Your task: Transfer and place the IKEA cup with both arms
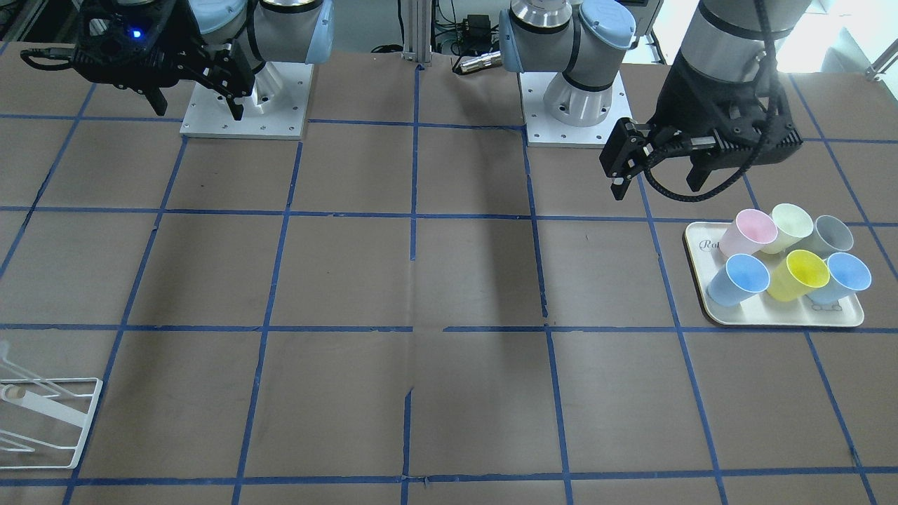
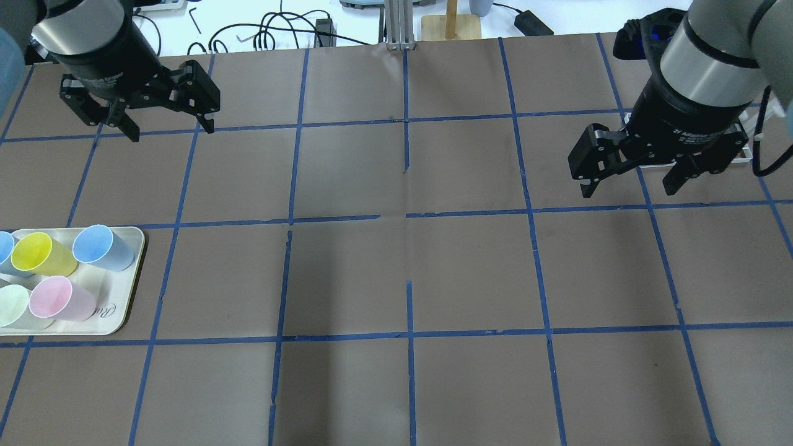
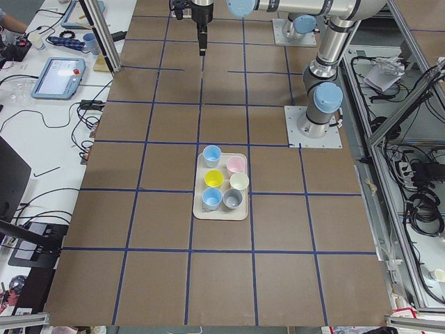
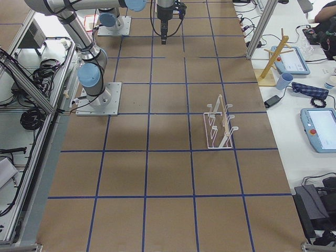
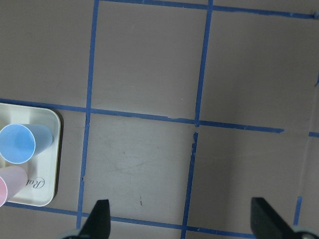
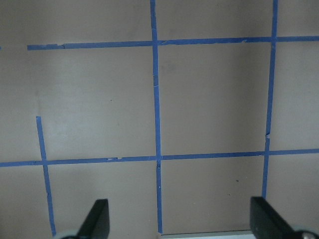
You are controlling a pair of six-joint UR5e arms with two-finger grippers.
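The light-grey IKEA cup (image 1: 831,235) stands upright at the back corner of a cream tray (image 1: 772,319) among several coloured cups; it also shows in the exterior left view (image 3: 232,200). It is out of the overhead view. My left gripper (image 1: 656,186) hangs open and empty above the table beside the tray, apart from the cups; it also shows in the overhead view (image 2: 170,130). Its wrist view shows open fingertips (image 5: 97,219) and the tray corner (image 5: 45,194). My right gripper (image 2: 629,188) is open and empty at the other side; it also shows in the front-facing view (image 1: 198,111).
A white wire rack (image 1: 49,421) stands near the table edge on my right side, also seen in the exterior right view (image 4: 220,128). Pink (image 1: 749,231), pale yellow-green (image 1: 789,226), yellow (image 1: 800,275) and two pale blue cups share the tray. Blue tape lines grid the brown table.
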